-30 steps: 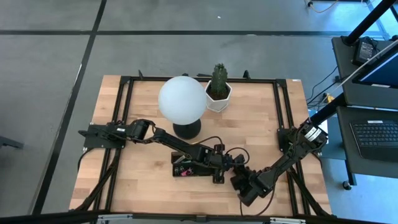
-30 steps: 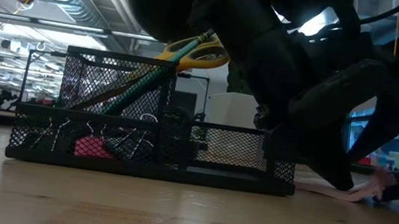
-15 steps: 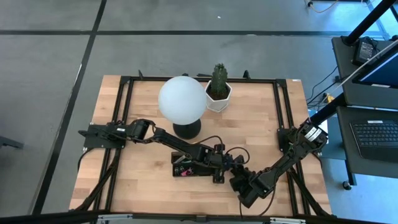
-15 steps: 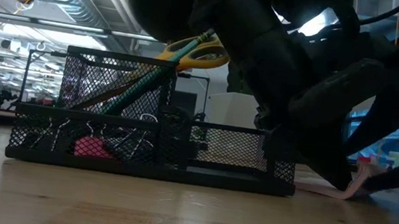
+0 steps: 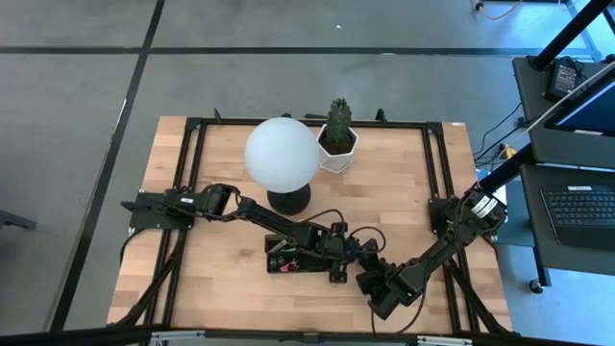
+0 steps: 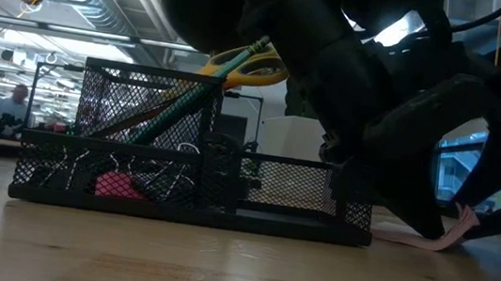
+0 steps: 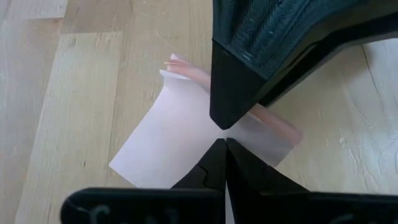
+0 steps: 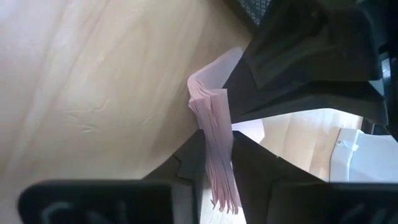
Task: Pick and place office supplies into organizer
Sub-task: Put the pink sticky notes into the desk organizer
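— On the table's left side, what shows?

— The left arm reaches from the left edge across to the middle, past the white globe lamp [image 5: 281, 154] and the potted cactus [image 5: 337, 132] behind it. Its left gripper [image 7: 224, 144] sits low over the wood, fingers pressed together, tips at the pink sticky-note pad.

— And the organizer?

— The organizer [image 6: 193, 186], a black mesh tray, stands near the table's front centre, under the left arm's wrist. Yellow-handled scissors [image 6: 250, 65] and a green pencil [image 6: 184, 105] lean out of its tall compartment; something pink [image 6: 113, 184] lies in the low one, probably the eraser, though the mesh blurs it.

— Further right?

— The right gripper [image 8: 214, 146] comes in from the right edge, just right of the organizer, its fingers clamped on the pink sticky-note pad [image 8: 217, 155], which it holds on edge, its lower end touching the table.
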